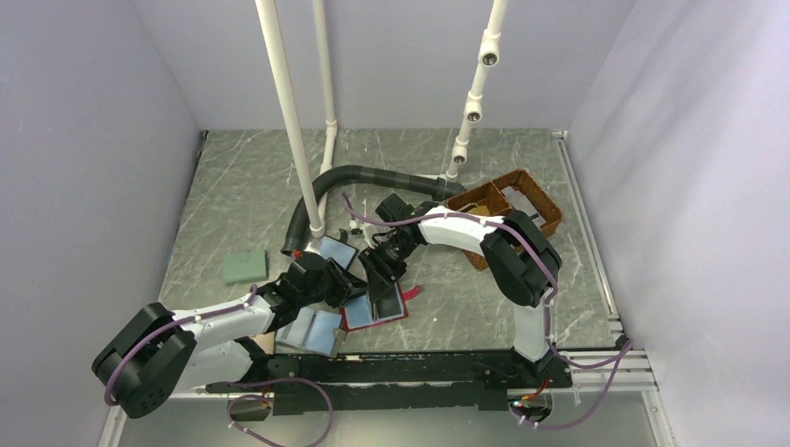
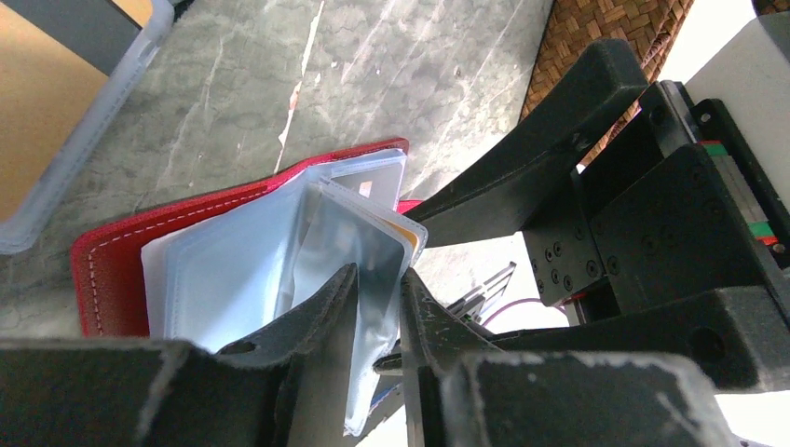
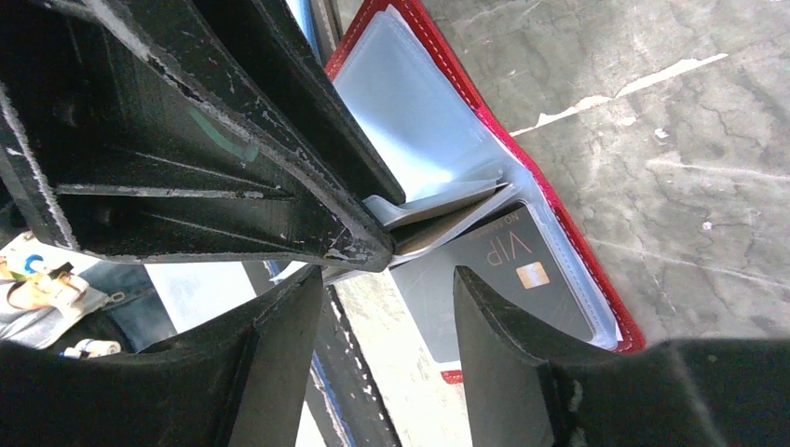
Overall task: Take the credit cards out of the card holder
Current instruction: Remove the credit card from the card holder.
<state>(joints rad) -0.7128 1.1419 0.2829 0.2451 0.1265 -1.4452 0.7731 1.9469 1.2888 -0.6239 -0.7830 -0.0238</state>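
Note:
The red card holder (image 1: 359, 321) lies open on the table, its clear plastic sleeves (image 2: 233, 279) fanned upward. My left gripper (image 2: 380, 293) is still part open around one sleeve, its edge between the fingertips. A grey credit card (image 3: 508, 279) marked VIP with a gold chip sits in a sleeve against the red cover (image 3: 596, 270). Another card's orange corner (image 2: 406, 230) shows inside the sleeve at my left gripper. My right gripper (image 3: 387, 303) stands open just in front of the VIP card's free edge, one finger (image 3: 484, 326) overlapping it and nothing between the jaws. The left gripper's fingers (image 3: 279, 158) cross the upper left of that view.
A woven brown basket (image 1: 512, 205) stands at the back right. A black hose (image 1: 363, 177) and white pipes (image 1: 291, 121) rise behind the arms. A green pad (image 1: 245, 267), a black-rimmed blue case (image 1: 337, 250) and a grey-blue wallet (image 1: 312, 331) lie near the left arm.

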